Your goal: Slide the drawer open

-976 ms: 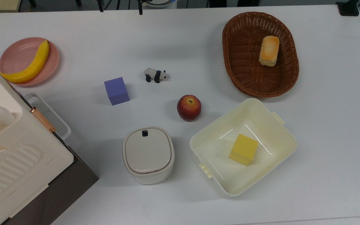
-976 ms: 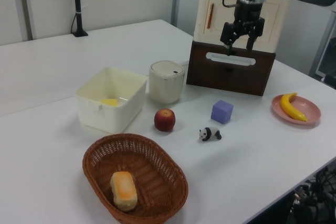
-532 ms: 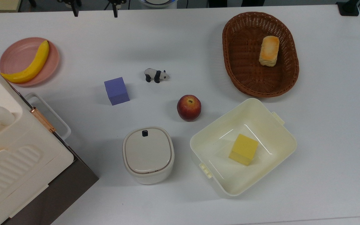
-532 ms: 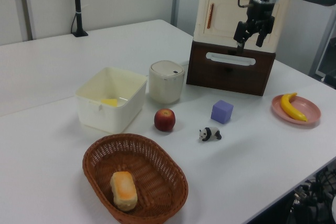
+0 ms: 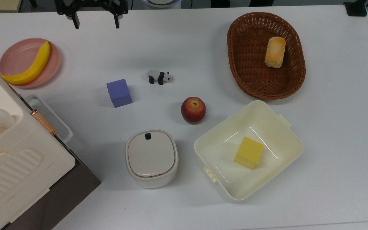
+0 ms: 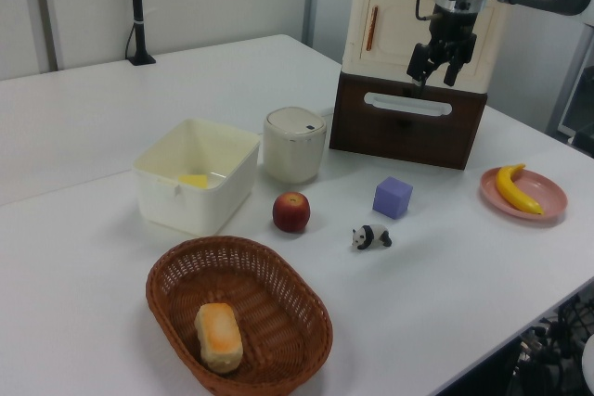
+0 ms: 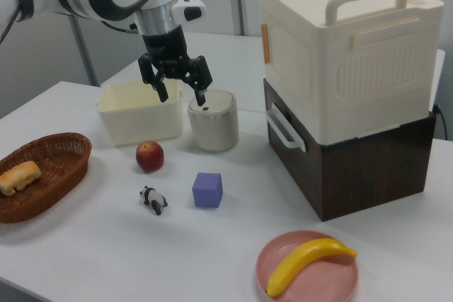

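Drawer shut, front flush with the dark wood base, under the cream appliance; at the top view's lower left corner, at the right view's right. Handle white loop bar on the front, untouched. Task not started as far as visible: no contact, no pull.

Gripper up in the air, fingers spread, empty. Hangs apart from the handle in the right view, above the table between tub and drawer; sits at the top view's upper edge, well apart from the drawer. Lines up over the drawer front in the left view, probably only by perspective.

Left to do, by judgement: come down to handle level, get fingers around the bar, close, pull straight out away from the base. Purple cube and canister lie near the pull path; drawer may come close to them.

Containers:
- Tub: yellow block inside, near the middle.
- Basket: bread inside, toward the top view's upper right.
- Pink plate: banana across it.
- Canister: lid on, contents hidden.
- Drawer: contents hidden.

Loose on table: apple, panda, cube.
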`<state>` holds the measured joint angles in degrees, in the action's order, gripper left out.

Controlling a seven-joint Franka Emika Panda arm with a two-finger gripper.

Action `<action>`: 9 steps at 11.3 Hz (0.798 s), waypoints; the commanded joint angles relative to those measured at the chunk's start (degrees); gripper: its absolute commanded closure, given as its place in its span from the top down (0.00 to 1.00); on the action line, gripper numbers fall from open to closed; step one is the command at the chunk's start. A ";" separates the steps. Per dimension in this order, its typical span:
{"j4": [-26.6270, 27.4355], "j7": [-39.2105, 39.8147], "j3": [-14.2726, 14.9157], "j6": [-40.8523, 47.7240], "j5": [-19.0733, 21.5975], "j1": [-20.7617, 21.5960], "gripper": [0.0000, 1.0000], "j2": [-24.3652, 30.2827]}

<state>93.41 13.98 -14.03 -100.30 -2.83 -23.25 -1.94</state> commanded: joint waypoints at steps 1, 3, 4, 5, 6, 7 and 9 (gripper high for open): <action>0.90 12.16 -0.82 -0.86 -0.95 -1.10 1.00 0.54; 0.73 20.78 -0.82 -1.21 -2.17 -2.50 1.00 -0.42; 0.46 24.91 -0.73 -1.47 -3.31 -3.20 1.00 -1.21; 0.37 28.17 -0.73 -3.56 -4.80 -3.64 1.00 -2.61; 0.37 29.25 -0.73 -7.41 -5.86 -4.08 1.00 -4.11; 0.37 29.08 -0.73 -11.02 -6.74 -4.09 1.00 -5.51; 0.02 29.08 -0.38 -14.99 -7.63 -4.35 1.00 -8.33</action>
<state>93.50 41.83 -14.06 -111.41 -8.99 -26.96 -7.98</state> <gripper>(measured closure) 0.000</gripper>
